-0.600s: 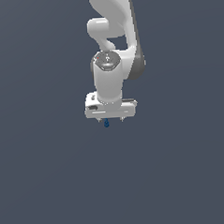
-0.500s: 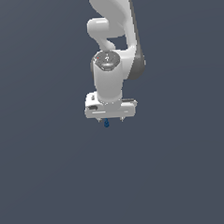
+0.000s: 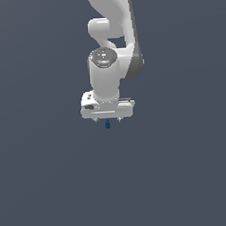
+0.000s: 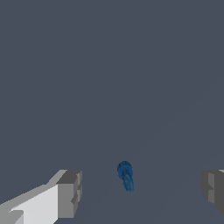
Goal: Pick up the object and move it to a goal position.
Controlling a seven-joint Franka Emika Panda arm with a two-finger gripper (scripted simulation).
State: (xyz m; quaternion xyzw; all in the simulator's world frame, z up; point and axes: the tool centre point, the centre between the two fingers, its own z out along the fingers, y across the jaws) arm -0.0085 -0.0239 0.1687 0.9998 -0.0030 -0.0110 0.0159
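Observation:
The object (image 3: pixel 107 124) is a tiny dark-blue blob on the grey floor, just under the white hand in the exterior view. In the wrist view the object (image 4: pixel 126 175) looks like a small round head with a short stem. It lies between my two grey fingertips (image 4: pixel 70 192), touching neither of them. My gripper (image 3: pixel 108 120) points straight down over it. In the wrist view the gripper (image 4: pixel 141 192) is open wide and holds nothing. No goal marker shows in either view.
Only a flat dark grey floor (image 3: pixel 53 185) shows around the arm. The white arm (image 3: pixel 111 34) rises from the hand toward the top of the exterior view.

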